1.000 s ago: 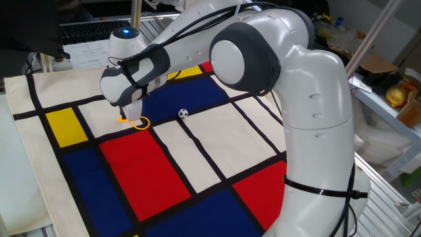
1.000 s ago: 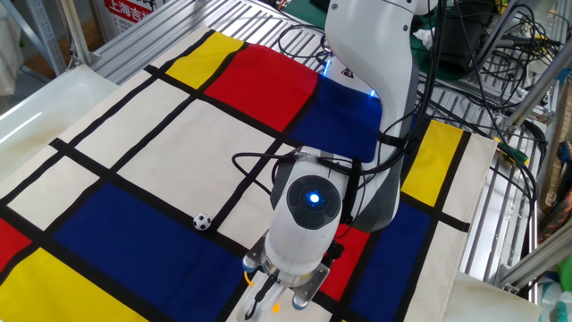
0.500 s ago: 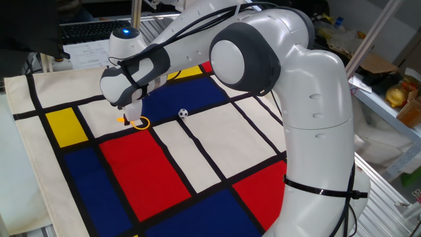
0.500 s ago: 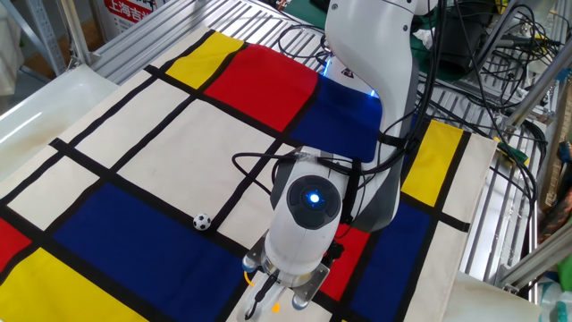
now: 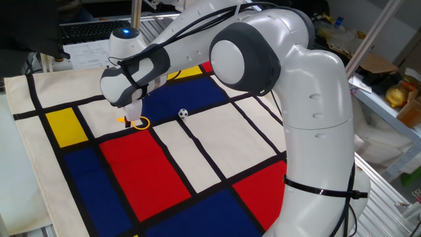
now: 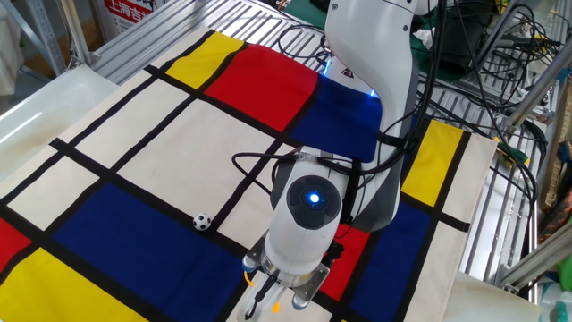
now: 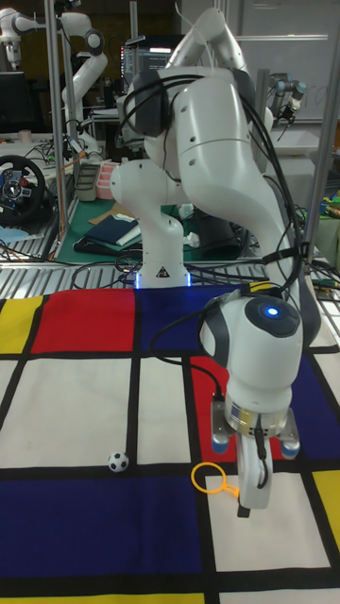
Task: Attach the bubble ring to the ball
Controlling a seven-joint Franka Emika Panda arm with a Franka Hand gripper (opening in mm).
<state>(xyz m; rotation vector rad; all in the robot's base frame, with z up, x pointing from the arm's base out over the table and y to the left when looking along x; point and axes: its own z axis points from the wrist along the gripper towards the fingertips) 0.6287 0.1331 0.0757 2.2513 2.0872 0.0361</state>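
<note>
The bubble ring (image 7: 207, 478) lies on the patterned cloth, its yellow hoop (image 5: 142, 123) on a black line and its orange handle (image 5: 122, 120) pointing away from the ball. My gripper (image 7: 250, 483) reaches straight down onto the cloth, its fingers drawn together at the handle end and shut on nothing. From the other fixed view the wrist covers most of the ring (image 6: 275, 309), and my gripper (image 6: 281, 300) sits at the bottom edge. The small black-and-white ball (image 5: 183, 113) rests free beside the blue patch (image 6: 203, 221), a short way from the hoop (image 7: 117, 461).
The arm's base (image 7: 161, 269) stands at the cloth's far edge, with cables (image 6: 268, 161) trailing over the cloth. A metal rack (image 6: 500, 233) borders the cloth. Shelves with clutter (image 5: 395, 92) stand beside the arm.
The arm stays in place. In one fixed view a dark finger pad is beside the orange handle, as it was a second ago. Ring and ball have not moved.
</note>
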